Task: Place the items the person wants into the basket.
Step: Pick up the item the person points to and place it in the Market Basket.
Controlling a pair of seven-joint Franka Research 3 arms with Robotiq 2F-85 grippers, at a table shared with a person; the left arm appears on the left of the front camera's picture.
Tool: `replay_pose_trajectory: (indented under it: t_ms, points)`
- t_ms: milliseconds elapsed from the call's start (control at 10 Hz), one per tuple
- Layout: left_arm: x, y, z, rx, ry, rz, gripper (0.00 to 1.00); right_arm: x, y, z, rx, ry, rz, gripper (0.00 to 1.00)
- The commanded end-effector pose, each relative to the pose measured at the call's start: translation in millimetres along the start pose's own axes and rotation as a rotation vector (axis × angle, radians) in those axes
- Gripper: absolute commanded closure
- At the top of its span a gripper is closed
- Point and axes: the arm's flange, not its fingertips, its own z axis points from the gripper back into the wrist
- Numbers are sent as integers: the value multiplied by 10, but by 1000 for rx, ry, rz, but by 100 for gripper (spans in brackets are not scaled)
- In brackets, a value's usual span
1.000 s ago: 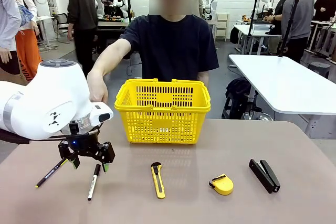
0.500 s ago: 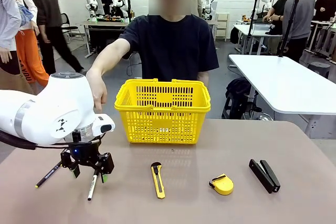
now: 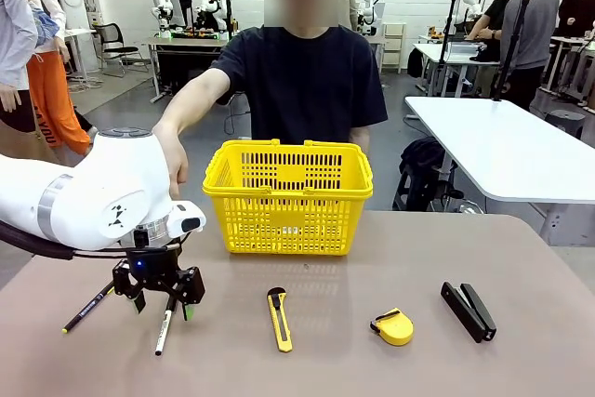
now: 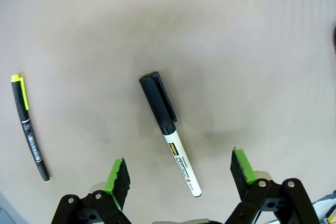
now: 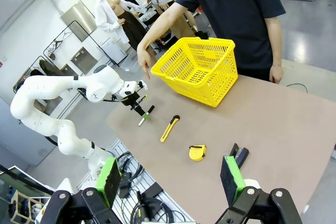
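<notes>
Your tally: basket (image 3: 288, 202) at far side of table (image 3: 521, 267), apparently empty, though lattice obscures inside. Marker (image 4: 168, 132) lies between left gripper's (image 3: 164, 306) wide-spread fingers, ungrasped. Utility knife (image 3: 279, 320), tape measure (image 3: 393, 326) on table, untouched. Right gripper (image 5: 170, 179) fingers apart, empty. All placements left to do.

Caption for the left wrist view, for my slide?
Open left gripper above the white marker, black pen lying apart.

One basket (image 3: 288, 147), two pens (image 3: 164, 334) (three tools (image 3: 279, 320)).

The brown table (image 3: 418, 258) bears a yellow basket (image 3: 288, 197), pen (image 3: 90, 308), marker (image 3: 165, 321), utility knife (image 3: 279, 319), tape measure (image 3: 393, 326) and stapler (image 3: 468, 310).
</notes>
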Motion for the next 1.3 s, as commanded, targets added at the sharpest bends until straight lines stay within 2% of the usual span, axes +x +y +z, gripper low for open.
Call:
replay_pose_trajectory:
  t_ms: [0,300,400,500,600,700,800,1200]
  points:
    - [65,-28,-38,34,12,11,0,14,-4,5,21,-15,19,0]
    - [94,-23,-85,52,28,-2,0,14,-4,5,21,-15,19,0]
    - [92,-20,-81,53,33,1,60,14,-4,5,21,-15,19,0]
    - [88,-14,-79,54,38,3,60,14,-4,5,21,-15,19,0]
    - [93,-18,-103,56,49,3,100,14,-4,5,21,-15,19,0]
    - [100,-29,-122,58,63,0,64,14,-4,5,21,-15,19,0]
    - [98,-27,-125,61,63,-3,100,14,-4,5,21,-15,19,0]
    - [95,-18,-140,58,79,-8,100,14,-4,5,21,-15,19,0]
